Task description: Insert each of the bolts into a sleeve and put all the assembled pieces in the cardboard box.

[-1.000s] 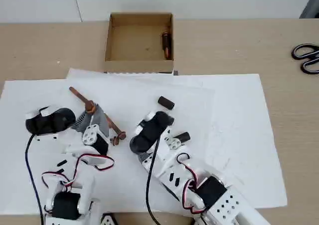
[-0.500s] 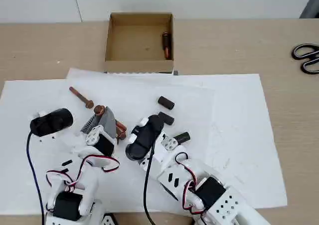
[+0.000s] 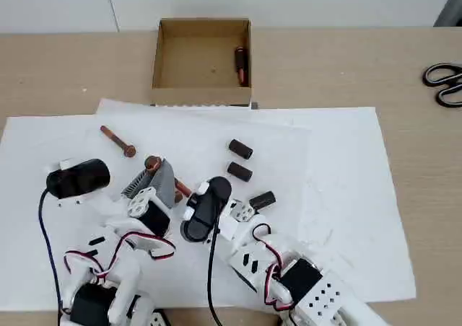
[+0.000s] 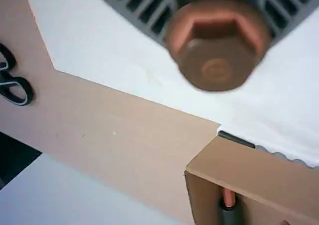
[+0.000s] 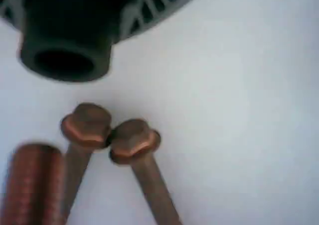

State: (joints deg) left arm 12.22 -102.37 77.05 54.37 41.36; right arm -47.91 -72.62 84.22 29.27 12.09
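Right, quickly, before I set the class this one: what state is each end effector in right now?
Left end effector: shut on a bolt.
Right end effector: shut on a sleeve.

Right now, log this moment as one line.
left gripper: bolt held | right gripper: sleeve held | insertion: pending | cardboard box: one assembled piece
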